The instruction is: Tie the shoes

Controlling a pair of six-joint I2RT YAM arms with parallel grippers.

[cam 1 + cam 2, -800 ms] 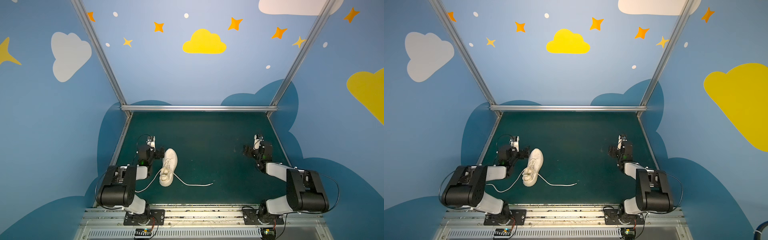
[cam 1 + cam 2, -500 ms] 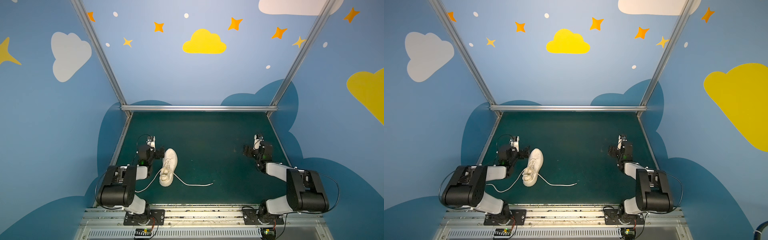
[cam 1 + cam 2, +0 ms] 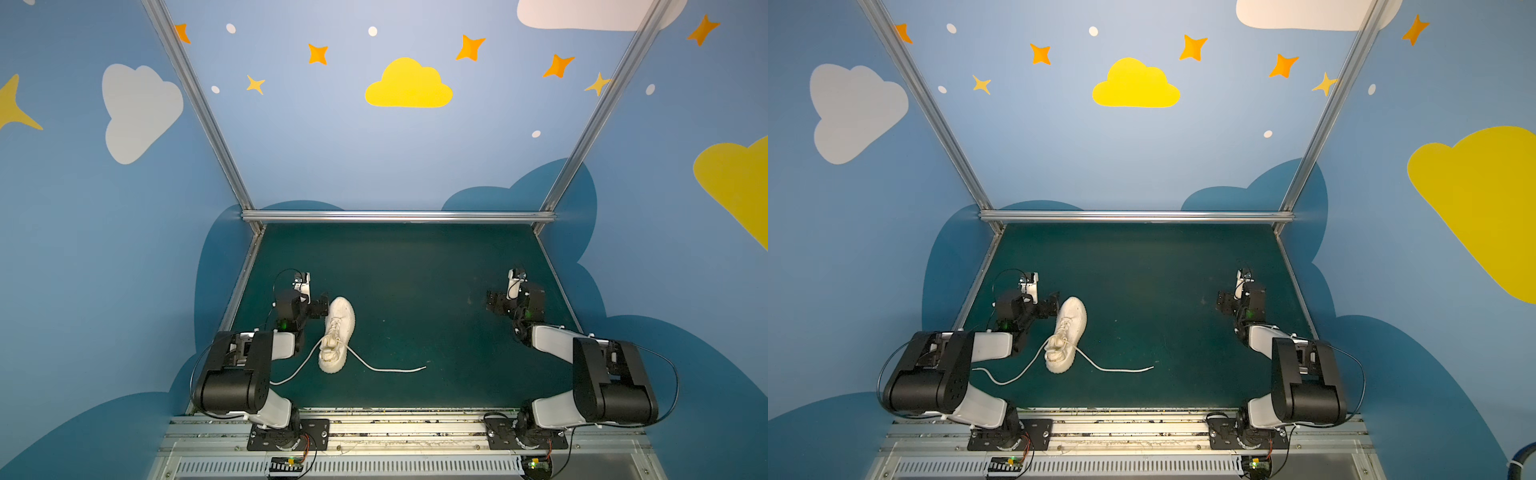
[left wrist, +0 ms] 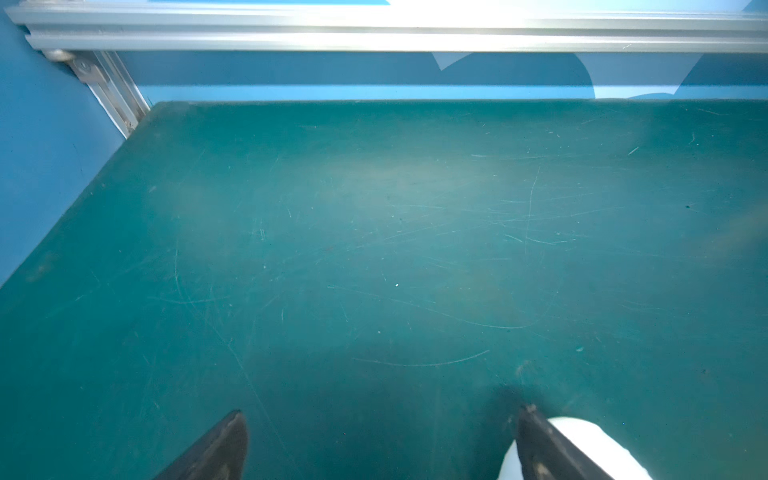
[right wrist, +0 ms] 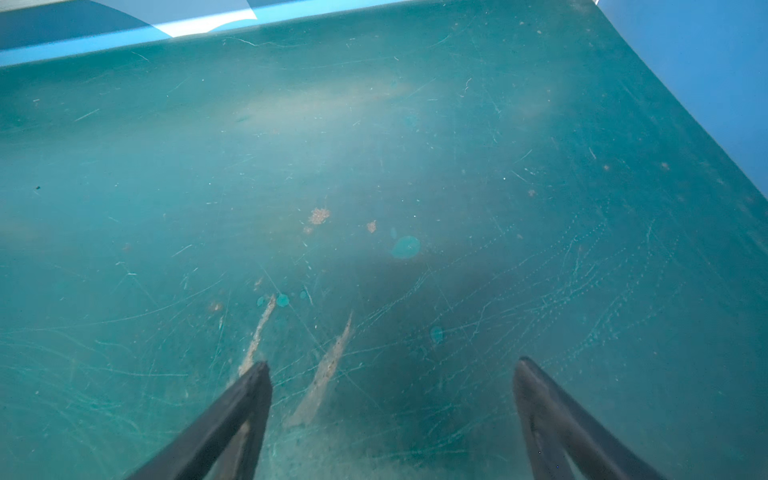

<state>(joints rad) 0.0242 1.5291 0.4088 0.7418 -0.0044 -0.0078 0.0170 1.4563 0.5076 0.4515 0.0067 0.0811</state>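
In both top views a cream knit shoe [image 3: 338, 332] [image 3: 1068, 332] lies on the green mat [image 3: 415, 266], left of the middle, toe pointing to the back. Its laces are loose: one lace [image 3: 390, 368] trails right, the other lace [image 3: 1013, 376] curves left toward the left arm. My left gripper [image 3: 309, 303] [image 3: 1040, 305] sits low beside the toe, open, with nothing between its fingers. In the left wrist view that gripper [image 4: 383, 411] shows bare mat in its gap and the shoe's toe [image 4: 590, 440] outside one finger. My right gripper [image 3: 509, 299] [image 5: 392, 363] stands open over scuffed mat, far from the shoe.
An aluminium rail [image 3: 399, 216] closes the mat's back edge, with slanted frame posts at both back corners. Blue painted walls stand close on both sides. The arm bases sit on a metal rail [image 3: 399, 428] along the front edge.
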